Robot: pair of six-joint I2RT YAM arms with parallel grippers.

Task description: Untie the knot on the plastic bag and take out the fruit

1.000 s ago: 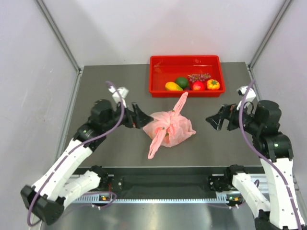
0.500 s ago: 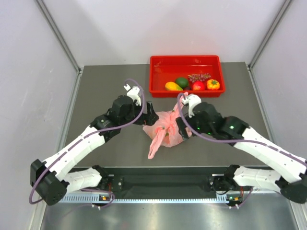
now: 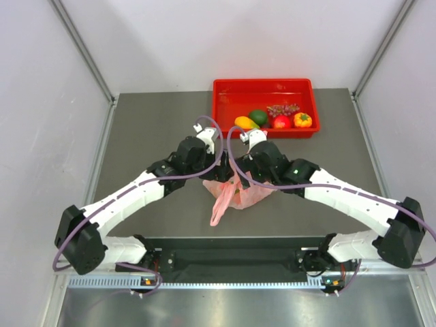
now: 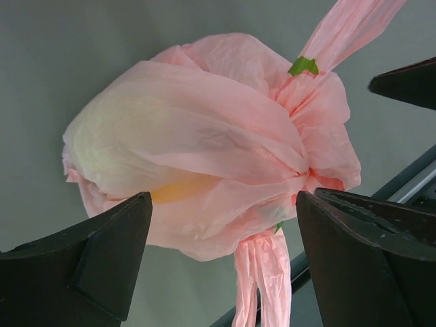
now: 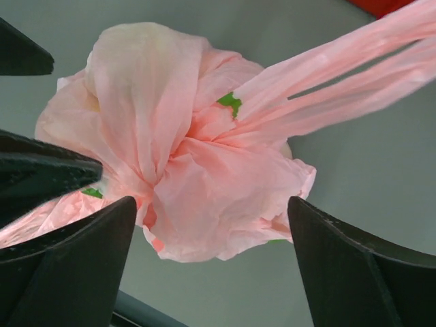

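One dark grey table (image 3: 150,129) carries everything. From its near edge the left arm (image 3: 129,197) and the right arm (image 3: 347,197) are stretched inward, so that their heads meet over the middle. At the far side a red tray (image 3: 225,88) is placed, with some toy fruits and vegetables in it. These are not in the bag.

The plastic bag (image 3: 238,196), pale pink and crinkled, lies on the table just near of the tray and under both heads. It is tied shut. Its long axis is given by the two handle strips: one is drawn out toward the tray, the other toward the near edge.

The left pincer (image 4: 223,204) is opened wide and nothing is held in it. The bag is framed between its fingers without contact that can be seen. The right pincer (image 5: 211,204) is equally wide and empty, and it looks at the bag from the opposite side.

The knot (image 4: 308,174) is seen on top of the bag. In the left wrist view it sits off toward the right-hand finger, while in the right wrist view it is nearly centred. The right arm is therefore judged better placed for a grasp at it.

The fruit (image 4: 177,191) is shown only as yellowish shapes through the plastic.

Small green tags (image 4: 303,66) are fixed on the strips. No writing can be read on them.
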